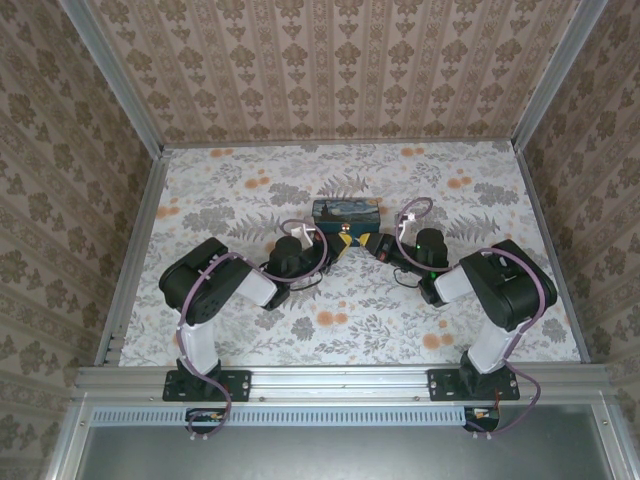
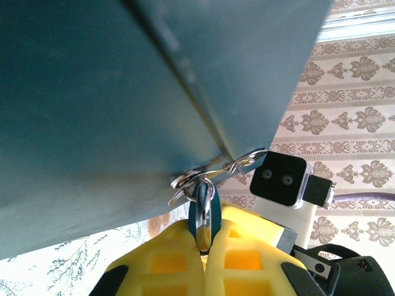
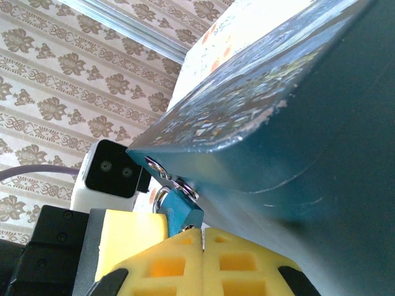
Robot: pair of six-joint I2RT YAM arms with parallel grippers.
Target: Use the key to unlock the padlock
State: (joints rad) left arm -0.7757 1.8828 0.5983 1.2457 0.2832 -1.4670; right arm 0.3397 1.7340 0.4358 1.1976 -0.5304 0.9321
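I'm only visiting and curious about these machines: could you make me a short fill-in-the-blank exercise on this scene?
1. The left tool and the right tool both have ___ fingers.
2. Both tools are ___, not open.
3. The small blue padlock hangs at the front of the painted ___.
Missing words: yellow; shut; box.

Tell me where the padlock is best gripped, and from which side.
The padlock is probably best pinched across the flat faces of its teal body, coming from the near, front side of the painted box. The body sticks out clear of the box there, while its shackle is threaded through the hasp, and the box wall shuts off any approach from behind.
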